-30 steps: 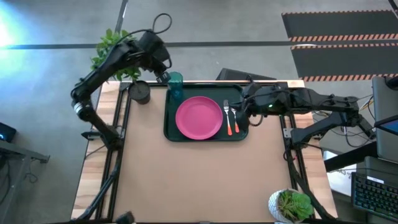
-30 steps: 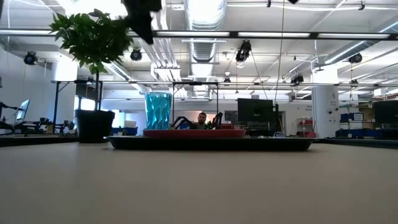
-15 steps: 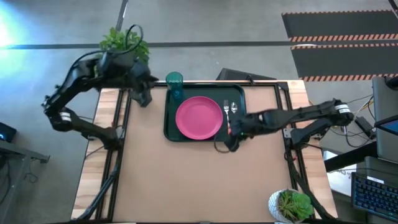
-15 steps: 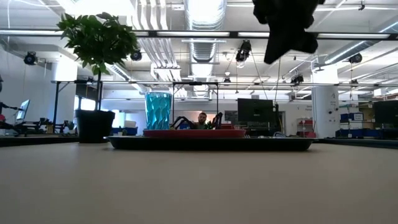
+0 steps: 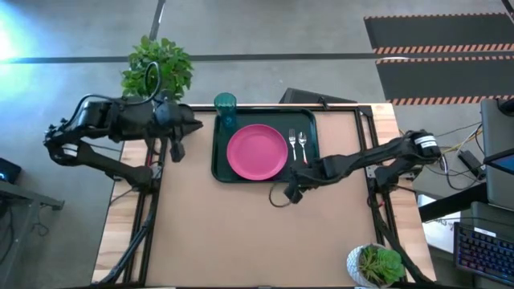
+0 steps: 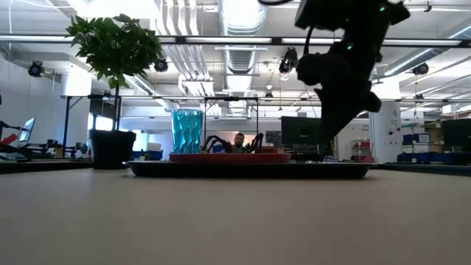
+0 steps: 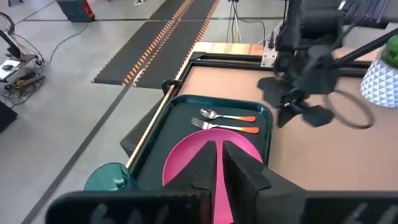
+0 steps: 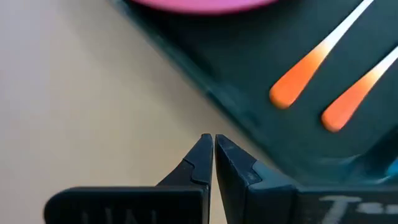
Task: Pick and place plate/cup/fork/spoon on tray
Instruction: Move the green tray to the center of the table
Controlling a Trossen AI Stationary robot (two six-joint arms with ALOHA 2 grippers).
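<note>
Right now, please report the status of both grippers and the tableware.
Left gripper shut, empty, left of tray. Right gripper shut, empty, over table by tray's near edge. Plate, cup, fork, spoon on tray. Nothing obstructing.

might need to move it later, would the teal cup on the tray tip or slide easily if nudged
Probably tippy: in the low view the cup stands upright and clearly taller than wide, so a push near its rim could topple it. It looks like thin translucent plastic, so likely light and apt to slide on the smooth tray. It stands in the tray's corner, whose raised rim may stop a low slide outward.
</note>
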